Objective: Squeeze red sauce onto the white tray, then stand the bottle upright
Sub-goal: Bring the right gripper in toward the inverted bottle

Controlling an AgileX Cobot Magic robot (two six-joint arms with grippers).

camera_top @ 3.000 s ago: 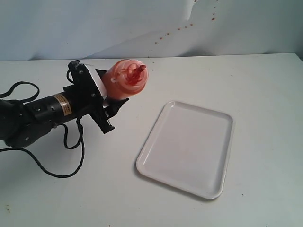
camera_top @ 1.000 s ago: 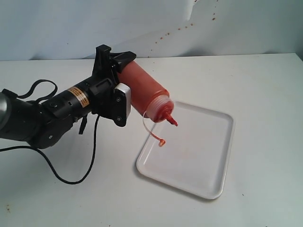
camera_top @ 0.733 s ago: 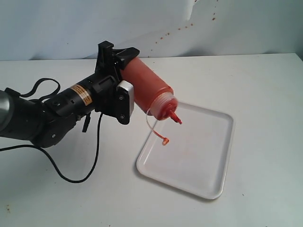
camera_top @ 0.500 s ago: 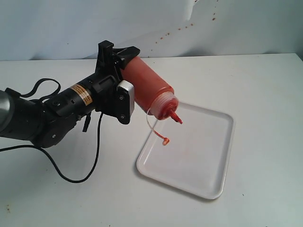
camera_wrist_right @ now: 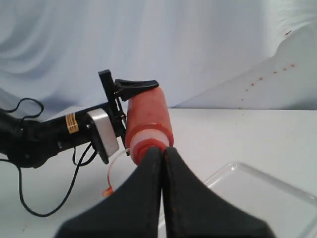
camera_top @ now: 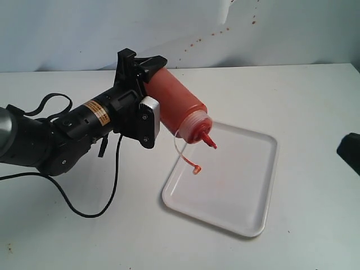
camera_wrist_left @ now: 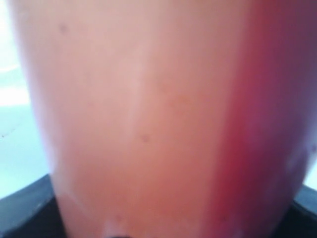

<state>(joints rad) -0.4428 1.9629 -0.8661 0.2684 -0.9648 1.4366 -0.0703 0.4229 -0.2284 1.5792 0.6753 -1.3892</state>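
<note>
Landmark: white tray (camera_top: 236,188), flat on the table (camera_top: 304,95).
Bottle (camera_top: 179,108): held in the air above the tray's left rim, tilted, with the nozzle (camera_top: 209,142) pointing down over the tray's inside and the base raised away from it.
Reason for tilt: judged to bring the sauce to the nozzle so a squeeze drops it inside the rim.
Left gripper (camera_top: 147,93): clamped on the bottle's base end, one jaw on each side of the wall. A tighter close there would likely do the squeezing.
Right gripper (camera_wrist_right: 162,153): fingers pressed together, holding nothing, well off the tray's right side.
Cap (camera_top: 195,167): off the nozzle, dangling on its tether just above the tray's left rim.
Bottle contents: red sauce (camera_wrist_left: 148,119), showing through most of the wall.
Tray contents: none visible, no red blobs.
Stage: judged pre-squeeze. The bottle is not yet stood upright.
</note>
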